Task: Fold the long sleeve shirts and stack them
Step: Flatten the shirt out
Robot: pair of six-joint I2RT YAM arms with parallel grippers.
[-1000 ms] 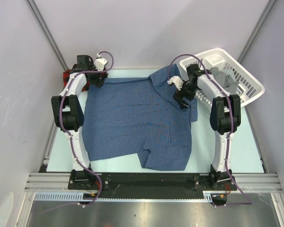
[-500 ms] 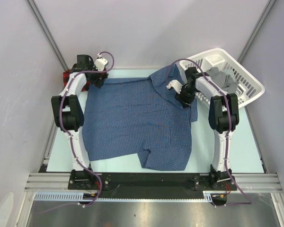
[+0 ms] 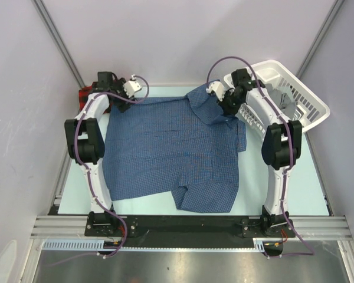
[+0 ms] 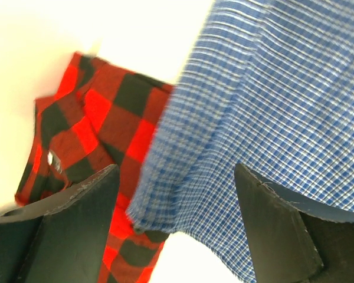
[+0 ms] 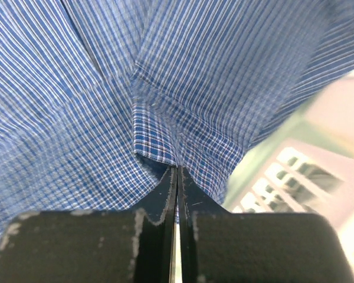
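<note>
The right jaws clamp a fold of the blue check shirt [image 3: 171, 141] at upper right; the left jaws stand apart over its edge and the red plaid shirt [image 4: 88, 130].

Up top, the fixed camera sits high behind the arm bases, looking down over the whole table [image 3: 311, 174]. The left wrist view hangs close above the blue check shirt [image 4: 271, 106], where its edge meets the red-and-black plaid shirt [image 4: 88, 118]. The right wrist view is nearly pressed against that same blue cloth, with the white basket [image 5: 289, 171] at its edge.
</note>
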